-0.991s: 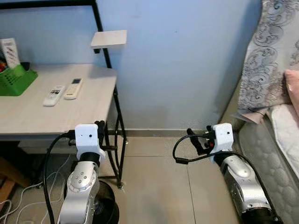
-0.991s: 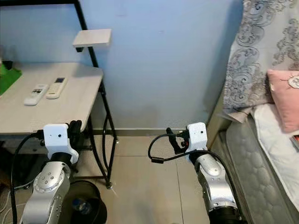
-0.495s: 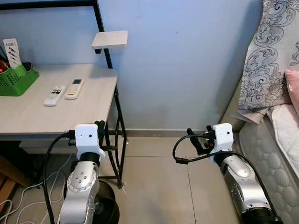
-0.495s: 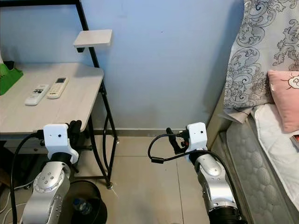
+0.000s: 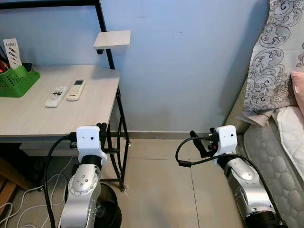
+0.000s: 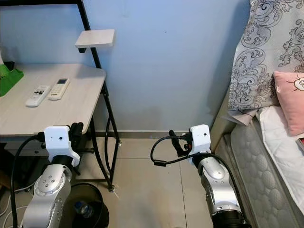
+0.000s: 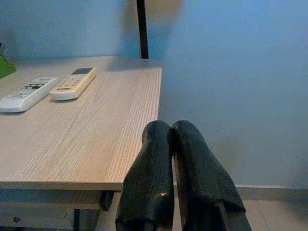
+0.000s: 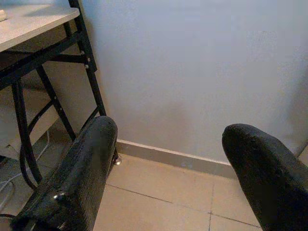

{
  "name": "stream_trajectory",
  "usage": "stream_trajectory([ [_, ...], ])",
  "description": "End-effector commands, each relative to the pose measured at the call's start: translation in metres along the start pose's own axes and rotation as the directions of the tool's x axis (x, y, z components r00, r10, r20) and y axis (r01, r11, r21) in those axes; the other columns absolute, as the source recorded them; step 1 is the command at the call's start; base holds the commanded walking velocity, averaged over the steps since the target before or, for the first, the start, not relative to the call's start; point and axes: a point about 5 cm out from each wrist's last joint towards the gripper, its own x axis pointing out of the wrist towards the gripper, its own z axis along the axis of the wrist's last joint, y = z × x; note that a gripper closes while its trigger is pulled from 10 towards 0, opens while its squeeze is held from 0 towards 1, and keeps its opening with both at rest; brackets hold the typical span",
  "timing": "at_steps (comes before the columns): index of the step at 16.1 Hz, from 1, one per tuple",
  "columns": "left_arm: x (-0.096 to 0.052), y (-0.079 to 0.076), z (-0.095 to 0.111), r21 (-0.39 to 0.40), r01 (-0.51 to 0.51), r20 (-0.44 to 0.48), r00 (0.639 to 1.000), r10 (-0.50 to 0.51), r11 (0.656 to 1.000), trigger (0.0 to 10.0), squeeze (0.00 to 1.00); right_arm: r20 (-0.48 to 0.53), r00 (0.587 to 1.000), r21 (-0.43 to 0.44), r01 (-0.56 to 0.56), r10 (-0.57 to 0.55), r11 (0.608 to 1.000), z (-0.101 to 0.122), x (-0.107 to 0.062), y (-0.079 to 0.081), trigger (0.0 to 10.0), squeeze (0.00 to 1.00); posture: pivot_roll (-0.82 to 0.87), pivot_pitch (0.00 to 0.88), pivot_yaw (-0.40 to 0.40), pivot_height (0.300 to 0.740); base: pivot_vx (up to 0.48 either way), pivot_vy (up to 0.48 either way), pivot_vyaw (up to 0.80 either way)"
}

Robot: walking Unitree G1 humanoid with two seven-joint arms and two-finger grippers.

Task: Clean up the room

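Your left gripper (image 7: 172, 132) is pressed together beside the pale wooden desk (image 5: 90, 109); your right gripper (image 8: 168, 144) is spread above the beige tiled floor (image 5: 156, 185).

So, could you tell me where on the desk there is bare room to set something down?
The desk is bare from the two remotes across to its right edge, and along the whole front edge. The small shelf on the black frame is bare too. It is crowded at the far left, where the green basket stands close to the remotes.
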Motion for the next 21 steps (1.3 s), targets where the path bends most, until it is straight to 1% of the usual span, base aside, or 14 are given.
stream_trajectory([
  [1, 0.011, 0.0, -0.003, 0.034, 0.047, -0.031, 0.998, -0.046, 0.998, 10.0, 0.0, 0.02, 0.999, 0.068, 0.045, -0.046, 0.997, 0.003, 0.011, 0.005, 10.0, 0.0, -0.13, 0.0, 0.127, 0.74, 0.0, 0.0, 0.0],
  [3, 0.014, -0.008, 0.0, 0.037, 0.073, -0.031, 0.997, -0.072, 0.997, 10.0, 0.0, 0.017, 0.999, 0.059, 0.05, -0.051, 0.997, 0.003, 0.011, 0.002, 10.0, 0.0, -0.13, 0.0, 0.128, 0.74, 0.0, 0.0, 0.0],
  [6, 0.015, -0.007, -0.001, 0.022, 0.068, -0.03, 0.997, -0.068, 0.997, 10.0, 0.0, 0.019, 0.998, 0.058, 0.052, -0.053, 0.997, 0.004, 0.012, 0.002, 10.0, 0.0, -0.13, 0.0, 0.129, 0.74, 0.0, 0.0, 0.0],
  [9, 0.016, -0.01, -0.001, 0.024, 0.079, -0.03, 0.996, -0.079, 0.997, 10.0, 0.0, 0.02, 0.998, 0.055, 0.05, -0.052, 0.997, 0.004, 0.013, 0.002, 10.0, 0.0, -0.13, 0.0, 0.129, 0.74, 0.0, 0.0, 0.0],
  [21, 0.016, -0.01, -0.001, 0.024, 0.079, -0.03, 0.996, -0.079, 0.997, 10.0, 0.0, 0.02, 0.998, 0.055, 0.05, -0.052, 0.997, 0.004, 0.013, 0.002, 10.0, 0.0, -0.13, 0.0, 0.129, 0.74, 0.0, 0.0, 0.0],
])
